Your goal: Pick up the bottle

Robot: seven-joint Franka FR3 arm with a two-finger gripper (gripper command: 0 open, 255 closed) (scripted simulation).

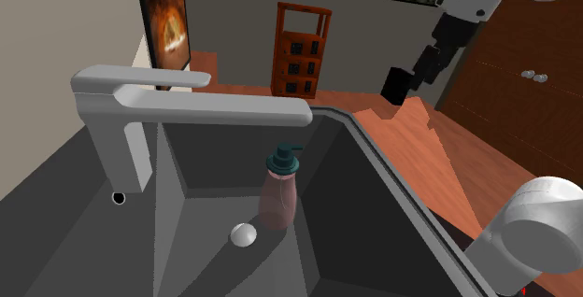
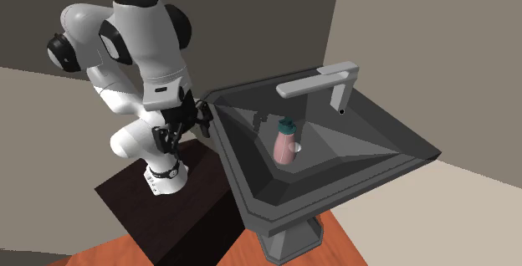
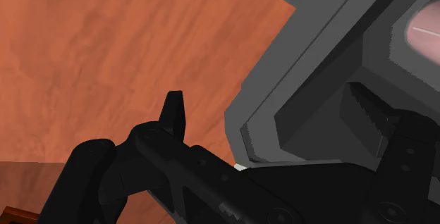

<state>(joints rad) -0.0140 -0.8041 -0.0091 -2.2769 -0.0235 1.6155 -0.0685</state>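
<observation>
- Wooden floor is running around the sink, with bare floor under the arm's reach.
- Sink is sitting as a dark grey pedestal basin. Its raised rim is forming a hard edge on every side and its inner walls are sloping down to a flat bottom.
- White arm is rising from the dark box stand just beside the sink's near corner and is bending over toward the rim.
- Faucet is standing on the rim's back edge. Its long flat spout is overhanging the basin and cutting into the headroom above the bottle.
- Bottle is standing on the basin bottom just beside the drain, under the spout's line in the shoulder view.
  - It is pink with a teal pump cap.
  - Its long axis is running near vertical, cap up.
  - The pump nozzle is pointing toward the shoulder view's right.
  - Bare basin bottom is lying around its other sides.
- Gripper is hanging outside the basin, over the floor by the rim's outer corner, well apart from the bottle. Its fingers are standing spread with nothing between them.
- Drain is sitting as a small white disc, close to the bottle's base.
</observation>
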